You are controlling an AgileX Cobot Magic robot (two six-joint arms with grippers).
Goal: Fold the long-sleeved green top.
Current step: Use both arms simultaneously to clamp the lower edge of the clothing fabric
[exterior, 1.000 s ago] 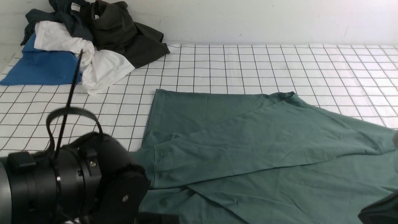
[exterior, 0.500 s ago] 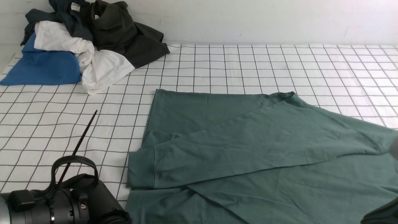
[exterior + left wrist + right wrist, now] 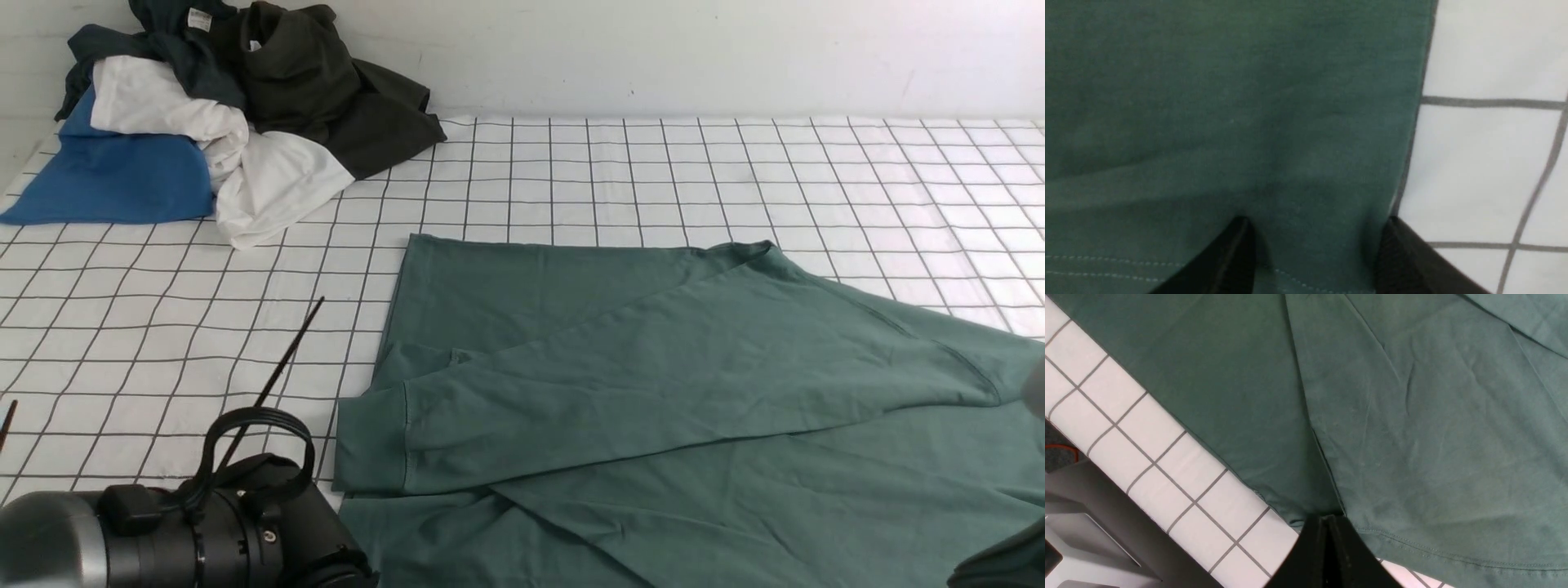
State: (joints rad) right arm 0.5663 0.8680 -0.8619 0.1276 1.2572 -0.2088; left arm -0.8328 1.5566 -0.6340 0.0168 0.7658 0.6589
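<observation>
Though the right gripper (image 3: 1327, 518) has its jaws pressed together over the near hem, where a crease in the cloth seems to run straight into the tips, it is well above the cloth and holds nothing. The green long-sleeved top (image 3: 653, 367) lies flat on the gridded sheet (image 3: 571, 163), spread from the middle out to the robot's right, with one sleeve folded across the body and its cuff (image 3: 371, 441) at the left side. The left gripper (image 3: 1316, 222) is over the top's near left corner with jaws well apart and nothing held. One finger sits at the cloth's side edge where it meets the sheet, the other further in on the cloth, and the hem stitching runs between them. So the key relation: the near hem runs left-right from one gripper to the other, with the rest of the garment lying away from the robot. The left arm (image 3: 204, 531) is clearly nearer that left corner. My read is the left needs to finish closing on the corner and the right needs to drop and grip its end, then both can carry the hem forward. If only one side lifts, the fold line likely skews.
</observation>
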